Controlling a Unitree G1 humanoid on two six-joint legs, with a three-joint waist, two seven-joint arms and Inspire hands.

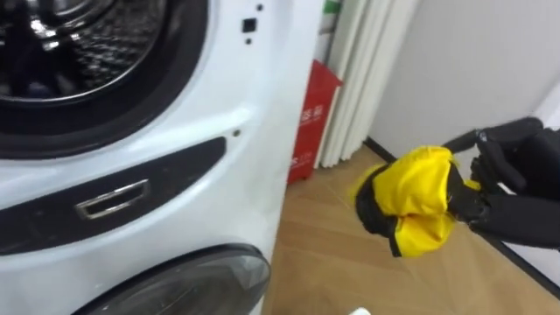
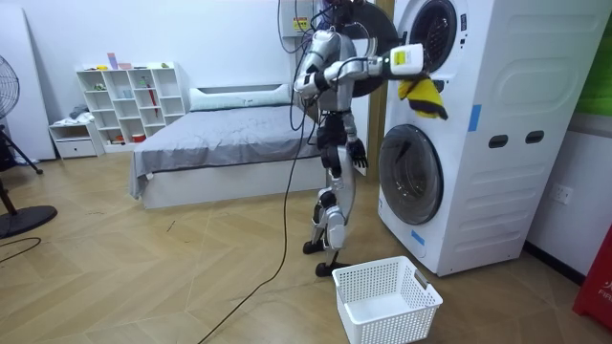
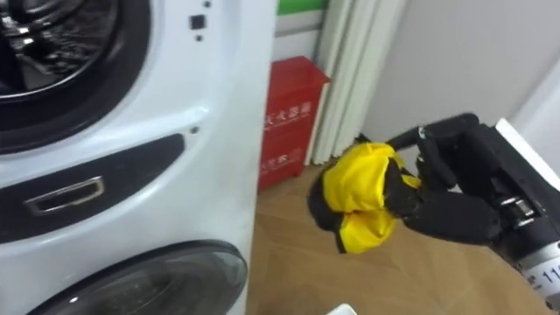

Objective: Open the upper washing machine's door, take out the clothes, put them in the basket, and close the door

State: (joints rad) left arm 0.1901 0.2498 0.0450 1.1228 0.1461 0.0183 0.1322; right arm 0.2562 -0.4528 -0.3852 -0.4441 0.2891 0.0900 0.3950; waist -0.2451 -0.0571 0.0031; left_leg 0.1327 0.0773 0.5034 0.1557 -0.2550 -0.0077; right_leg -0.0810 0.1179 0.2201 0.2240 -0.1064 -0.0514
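i stand facing the washing machine point(image 1: 219, 175), which fills my left side; its open drum point(image 1: 79, 52) is up high and a round door point(image 1: 192, 284) sits below it. my right hand point(image 1: 512, 188) is out to the right of the machine, wrapped around a bundled garment point(image 1: 416, 197) held above the floor. beyond the machine's corner, behind the garment, a box point(image 1: 311, 118) stands on the floor. in the room view a basket point(image 2: 387, 328) sits on the floor near my feet, before the machine; a bed point(image 2: 220, 139) lies behind me, with a shelf point(image 2: 134, 96) beyond it against the wall. my left hand point(image 2: 359, 156) hangs at my side.
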